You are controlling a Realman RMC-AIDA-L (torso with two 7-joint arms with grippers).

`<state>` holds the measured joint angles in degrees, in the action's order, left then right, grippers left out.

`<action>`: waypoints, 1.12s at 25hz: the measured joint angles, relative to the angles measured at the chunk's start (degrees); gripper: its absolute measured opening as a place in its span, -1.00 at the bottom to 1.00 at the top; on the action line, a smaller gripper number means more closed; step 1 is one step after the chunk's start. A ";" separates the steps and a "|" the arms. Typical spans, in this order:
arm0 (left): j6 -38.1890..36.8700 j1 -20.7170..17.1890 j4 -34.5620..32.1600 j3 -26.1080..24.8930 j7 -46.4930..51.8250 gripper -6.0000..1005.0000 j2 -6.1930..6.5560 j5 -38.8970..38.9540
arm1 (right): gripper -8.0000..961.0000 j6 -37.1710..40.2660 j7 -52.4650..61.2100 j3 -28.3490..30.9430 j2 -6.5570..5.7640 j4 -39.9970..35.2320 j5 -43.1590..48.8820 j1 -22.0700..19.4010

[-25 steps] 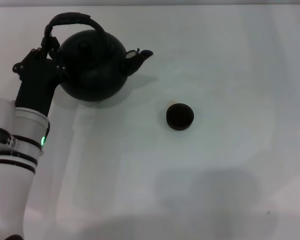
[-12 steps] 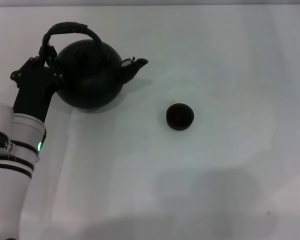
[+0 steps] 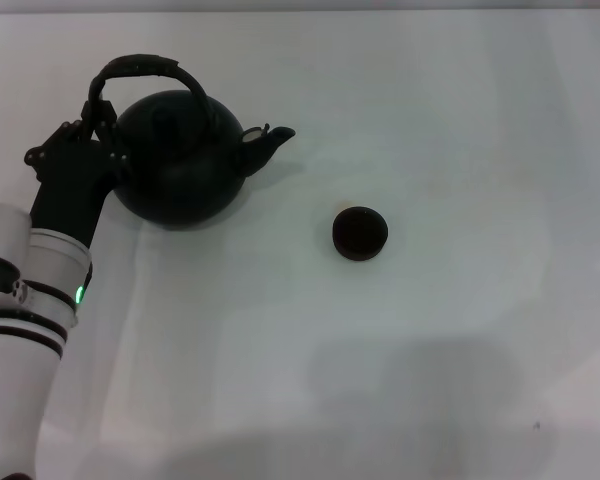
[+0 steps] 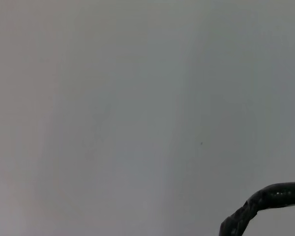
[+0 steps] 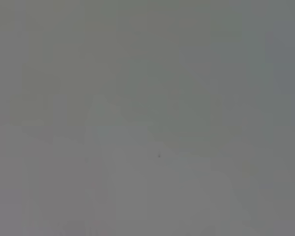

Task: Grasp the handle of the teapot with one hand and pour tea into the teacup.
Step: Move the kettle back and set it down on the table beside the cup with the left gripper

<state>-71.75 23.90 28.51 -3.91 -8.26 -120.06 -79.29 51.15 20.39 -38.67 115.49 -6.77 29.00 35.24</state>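
The large black teapot (image 3: 178, 160) is at the far left of the white table, its spout pointing right toward the teacup (image 3: 360, 233). That small dark cup stands alone, well to the right of the spout and nearer to me. My left gripper (image 3: 98, 108) is shut on the left end of the arched handle (image 3: 140, 68). A curved piece of the handle (image 4: 265, 200) shows in the left wrist view. The right gripper is out of view; its wrist view shows only bare table.
The white table (image 3: 430, 380) stretches flat around both objects. My left arm (image 3: 40, 290) comes in from the near left edge.
The teapot has come down and a little to the left with my left gripper, and its spout has dropped. The teacup has not moved.
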 joint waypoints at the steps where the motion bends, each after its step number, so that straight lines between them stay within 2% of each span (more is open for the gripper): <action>1: 0.01 0.00 0.00 0.04 0.00 -0.58 0.00 -0.03 | 0.75 0.01 0.00 0.00 0.00 0.00 0.00 0.00; 17: -0.02 -0.18 -0.49 -0.08 0.75 -0.53 0.01 -0.29 | 0.75 0.24 0.00 0.00 0.09 0.01 0.00 -0.09; 28: -0.62 -0.98 -2.14 0.06 7.56 0.25 0.06 -0.54 | 0.75 0.27 0.00 0.00 0.09 0.01 0.00 -0.09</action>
<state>-72.37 22.92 26.37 -3.85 -0.70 -119.99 -79.82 51.42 20.39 -38.67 115.58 -6.76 29.00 35.15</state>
